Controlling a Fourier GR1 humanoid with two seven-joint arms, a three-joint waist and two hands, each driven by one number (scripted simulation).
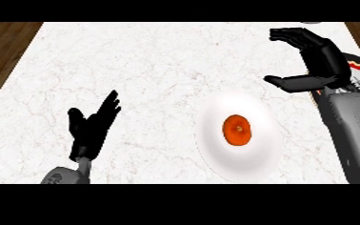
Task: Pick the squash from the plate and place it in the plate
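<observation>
An orange squash [237, 130] lies in the middle of a white plate [211, 133] on the marble counter, right of centre. My right hand [320, 59] hovers above and to the right of the plate, open, its fingers and thumb spread wide and holding nothing. My left hand [90, 128] rests open at the lower left, fingers pointing up, well apart from the plate.
The white marble counter [141, 66] fills the view. A strip of wooden floor [14, 43] shows past its left edge. A second plate is partly in view at the right edge, behind my right hand.
</observation>
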